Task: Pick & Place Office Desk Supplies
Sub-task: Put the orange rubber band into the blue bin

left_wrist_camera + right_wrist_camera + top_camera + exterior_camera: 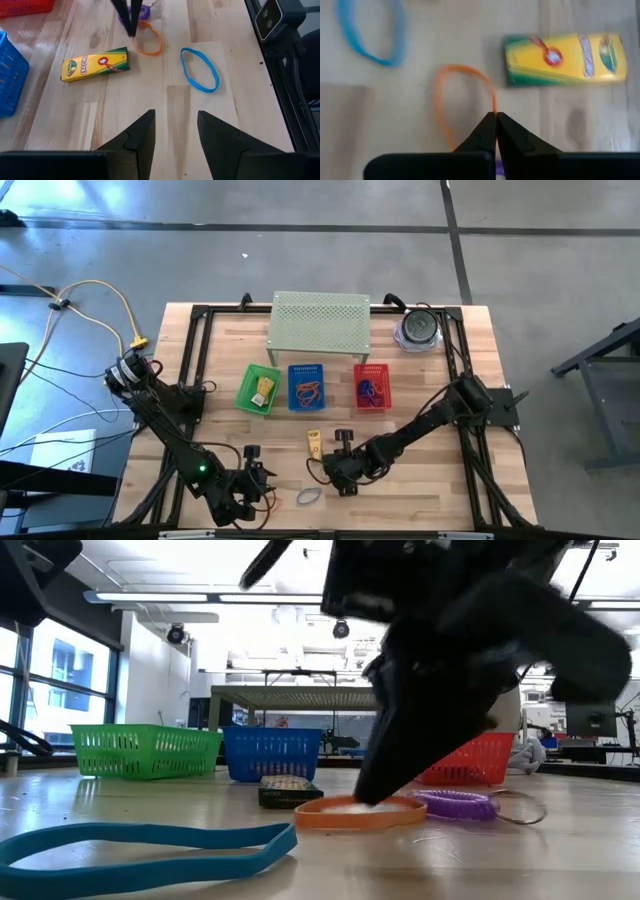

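The right gripper (496,117) was down at the table's six o'clock edge, jaws pinched on the orange band (440,85). A straight lift looked wisest. The left gripper (175,120) waited, jaws apart.

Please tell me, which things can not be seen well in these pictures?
- Orange band: right wrist view, its near end is hidden behind the shut right end effector.
- Purple band: left wrist view, cut off by the edge and covered by the right arm.
- Crayon box: low view, partly hidden by the orange band.
- Green basket: high view, contents too small to name.
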{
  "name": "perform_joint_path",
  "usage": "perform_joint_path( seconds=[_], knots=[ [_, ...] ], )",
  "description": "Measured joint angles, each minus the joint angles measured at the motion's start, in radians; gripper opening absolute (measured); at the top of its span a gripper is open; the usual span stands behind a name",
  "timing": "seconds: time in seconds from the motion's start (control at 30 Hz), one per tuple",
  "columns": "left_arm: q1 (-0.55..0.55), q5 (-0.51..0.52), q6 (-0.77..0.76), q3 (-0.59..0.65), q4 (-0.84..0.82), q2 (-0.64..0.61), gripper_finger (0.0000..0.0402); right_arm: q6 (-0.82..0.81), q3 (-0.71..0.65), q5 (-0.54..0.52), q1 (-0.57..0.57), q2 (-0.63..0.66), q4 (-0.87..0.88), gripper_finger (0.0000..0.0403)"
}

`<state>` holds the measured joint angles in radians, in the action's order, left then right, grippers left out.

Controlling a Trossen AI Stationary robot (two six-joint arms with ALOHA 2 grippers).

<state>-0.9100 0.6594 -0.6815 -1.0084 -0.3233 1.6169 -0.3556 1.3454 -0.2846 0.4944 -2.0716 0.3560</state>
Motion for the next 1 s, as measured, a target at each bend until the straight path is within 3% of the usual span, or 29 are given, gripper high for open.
perform_joint_path(
  seconds=[0.33, 0.63, 0.87, 1.0],
  knots=[
    [0.000, 0.000, 0.000, 0.000, 0.012, 0.000, 0.0140, -0.030, 0.187, -0.143, 0.066, 0.068, 0.334, 0.0003],
    [0.000, 0.000, -0.019, 0.000, 0.015, 0.000, 0.0140, -0.277, 0.247, -0.316, 0.088, 0.204, 0.746, 0.0002],
    [0.000, 0.017, -0.050, 0.000, 0.023, 0.000, 0.0140, -0.250, 0.247, -0.354, 0.109, 0.263, 0.690, 0.0002],
    [0.001, 0.137, -0.053, 0.000, 0.082, 0.000, 0.0140, -0.137, 0.247, -0.366, 0.119, 0.263, 0.562, 0.0002]
  ],
)
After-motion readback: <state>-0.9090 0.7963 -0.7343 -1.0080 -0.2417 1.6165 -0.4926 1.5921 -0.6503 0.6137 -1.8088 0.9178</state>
